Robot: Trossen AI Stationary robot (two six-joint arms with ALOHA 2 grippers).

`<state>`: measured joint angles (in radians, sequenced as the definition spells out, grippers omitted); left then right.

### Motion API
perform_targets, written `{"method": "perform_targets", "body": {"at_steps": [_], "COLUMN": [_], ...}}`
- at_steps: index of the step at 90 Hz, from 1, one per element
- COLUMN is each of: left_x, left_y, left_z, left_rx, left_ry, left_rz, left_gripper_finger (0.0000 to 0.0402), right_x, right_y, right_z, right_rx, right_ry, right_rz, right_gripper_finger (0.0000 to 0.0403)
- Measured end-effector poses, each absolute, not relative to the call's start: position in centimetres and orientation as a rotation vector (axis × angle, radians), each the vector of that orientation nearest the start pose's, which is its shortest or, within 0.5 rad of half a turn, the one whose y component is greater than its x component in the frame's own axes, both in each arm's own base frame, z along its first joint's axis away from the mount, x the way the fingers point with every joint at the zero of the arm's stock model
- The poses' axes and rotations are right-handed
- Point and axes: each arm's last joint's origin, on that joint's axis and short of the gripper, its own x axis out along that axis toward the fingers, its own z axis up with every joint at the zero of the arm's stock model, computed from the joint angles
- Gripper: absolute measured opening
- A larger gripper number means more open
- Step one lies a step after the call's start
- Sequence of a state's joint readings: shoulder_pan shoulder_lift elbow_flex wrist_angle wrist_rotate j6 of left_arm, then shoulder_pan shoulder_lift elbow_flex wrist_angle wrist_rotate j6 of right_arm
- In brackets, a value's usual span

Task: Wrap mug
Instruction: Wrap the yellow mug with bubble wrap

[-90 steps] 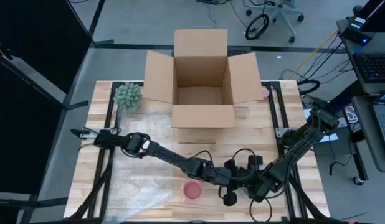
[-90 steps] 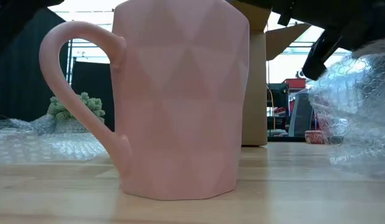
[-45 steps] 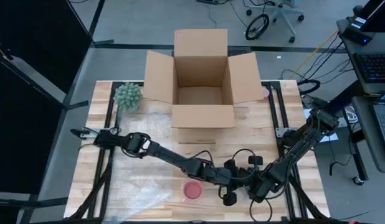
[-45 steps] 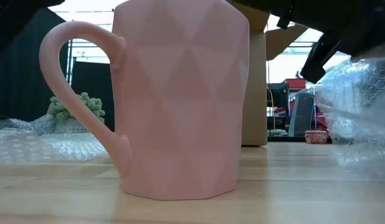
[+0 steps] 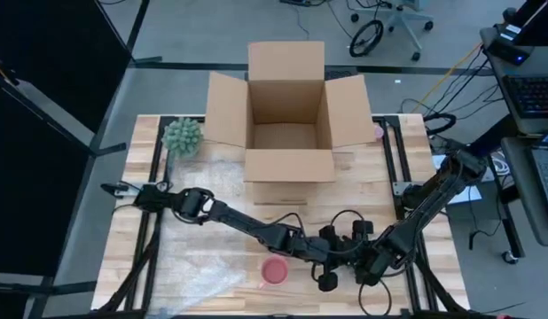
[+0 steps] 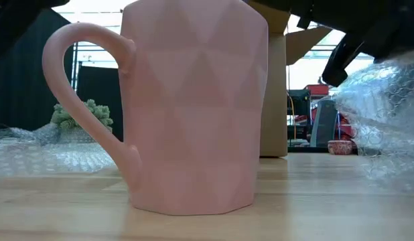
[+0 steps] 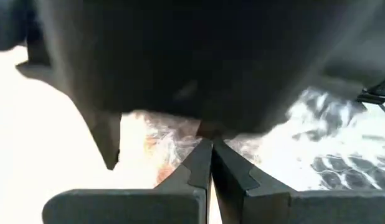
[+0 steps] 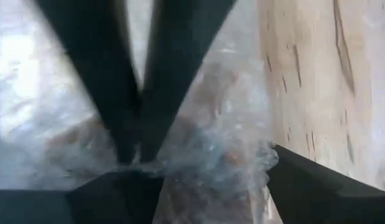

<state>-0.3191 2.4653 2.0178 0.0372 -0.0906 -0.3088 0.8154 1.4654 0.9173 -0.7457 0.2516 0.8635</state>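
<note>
The pink mug (image 5: 274, 271) stands upright on its base near the table's front edge, its handle (image 6: 80, 87) showing at the left in the low view. A clear bubble wrap sheet (image 6: 384, 100) is raised just to the mug's right. My left gripper (image 5: 327, 276) and my right gripper (image 5: 364, 271) are close together there, the left shut on the wrap, the right open. More bubble wrap (image 5: 199, 266) lies flat on the table to the mug's left. My left gripper pinches the bubble wrap (image 7: 180, 140) between its two shut fingers; the other arm's dark body hides much of the sheet beyond them. My right gripper is open, with a bunched part of the bubble wrap (image 8: 180, 158) between its fingertips. The sheet hangs crumpled around them, above the wood.
An open cardboard box (image 5: 287, 115) stands at the table's far middle. A green spiky plant (image 5: 181, 136) sits at the far left. Bare wood lies between box and mug. The frame rails (image 5: 403, 168) run along the right side.
The raised bubble wrap to the mug's right has shifted a little. The right arm's elbow has shifted slightly toward the table's right edge. The mug has stayed put.
</note>
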Motion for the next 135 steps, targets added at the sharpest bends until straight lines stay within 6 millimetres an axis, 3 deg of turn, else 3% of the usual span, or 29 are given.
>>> {"method": "perform_targets", "body": {"at_steps": [29, 55, 84, 107, 135], "left_x": [53.3, 53.3, 53.3, 53.3, 53.3], "left_y": [-17.3, -17.3, -17.3, -17.3, -17.3], "left_z": [17.6, 17.7, 17.7, 17.7, 17.7], "left_rx": [-0.210, -0.211, -0.211, -0.211, -0.211], "left_ry": [0.455, 0.451, 0.451, 0.451, 0.446], "left_rz": [-0.141, -0.140, -0.139, -0.139, -0.138], "left_gripper_finger": [0.0000, 0.0000, 0.0000, 0.0000, 0.0000], "right_x": [16.7, 15.6, 14.9, 15.4, 16.5], "right_y": [17.0, 15.8, 17.8, 19.1, 20.2], "right_z": [22.2, 24.9, 25.9, 24.3, 20.4], "right_rx": [0.146, 0.252, 0.285, 0.226, 0.107], "right_ry": [1.230, 1.148, 1.057, 1.082, 1.164], "right_rz": [0.013, 0.068, 0.250, 0.218, 0.035], "right_gripper_finger": [0.0242, 0.0242, 0.0242, 0.0242, 0.0242]}}
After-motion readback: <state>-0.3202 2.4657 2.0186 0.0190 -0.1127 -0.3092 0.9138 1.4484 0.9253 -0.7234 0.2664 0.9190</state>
